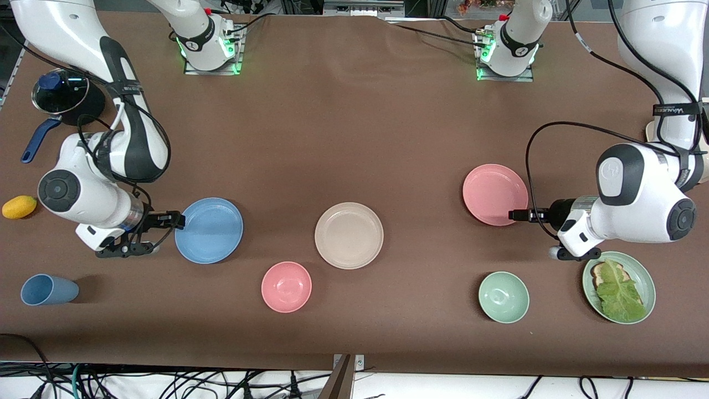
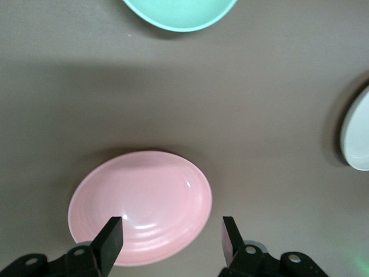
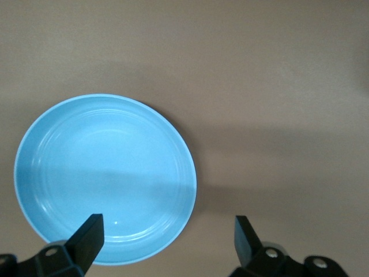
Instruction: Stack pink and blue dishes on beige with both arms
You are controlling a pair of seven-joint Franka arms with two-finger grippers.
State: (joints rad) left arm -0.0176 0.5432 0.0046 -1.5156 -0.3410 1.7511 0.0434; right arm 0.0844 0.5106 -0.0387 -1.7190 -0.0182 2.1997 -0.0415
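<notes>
The sky-blue plate [image 1: 209,230] lies toward the right arm's end of the table. My right gripper [image 1: 171,221] hangs open at its rim, one finger over the plate and one over bare table. In the right wrist view the blue plate [image 3: 105,176] shows past the open gripper [image 3: 167,236]. The salmon-pink plate [image 1: 495,194] lies toward the left arm's end, with my left gripper [image 1: 518,216] open at its edge. The left wrist view shows that pink plate [image 2: 140,206] under the open gripper [image 2: 172,239]. The beige plate [image 1: 349,235] sits between them, with nothing on it.
A small pink bowl [image 1: 286,286] and a green bowl [image 1: 503,297] sit nearer the front camera. A mint-green plate with lettuce [image 1: 618,286] lies under the left arm. A blue cup [image 1: 49,290], a yellow fruit [image 1: 19,206] and a pot lid [image 1: 60,94] are at the right arm's end.
</notes>
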